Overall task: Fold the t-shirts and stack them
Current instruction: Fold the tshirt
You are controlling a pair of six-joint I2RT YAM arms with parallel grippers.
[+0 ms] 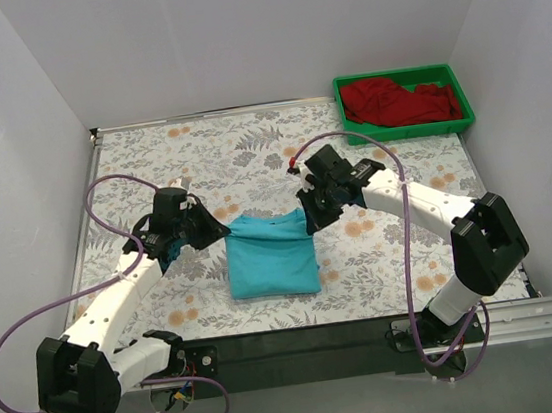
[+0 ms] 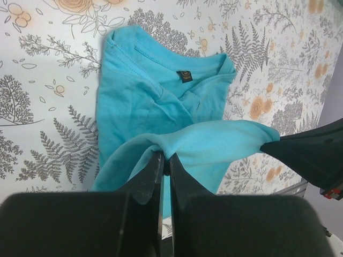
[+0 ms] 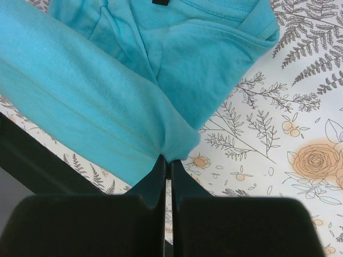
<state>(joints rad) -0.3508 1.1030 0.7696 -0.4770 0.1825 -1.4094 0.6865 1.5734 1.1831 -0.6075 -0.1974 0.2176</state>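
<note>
Presently, on the surface [image 1: 150,162], the turquoise t-shirt [image 1: 273,262] is seen part-folded. The dark red t-shirt [image 1: 399,101] is noted in the green tray [image 1: 468,124], well beyond the right end effector [image 1: 309,224]. That one is clamped on one lifted corner, the left end effector [image 1: 223,231] on the other; the edge is stretched between them, the folded body just nearward.

I count two soft cloth t-shirts: one plain turquoise-blue t-shirt [image 1: 273,262] and one dark red t-shirt [image 1: 399,101]. I see one green rectangular plastic tray [image 1: 410,131], one floral-patterned desk [image 1: 239,151], and two of mine: left end effector [image 1: 221,231], right end effector [image 1: 310,220].
</note>
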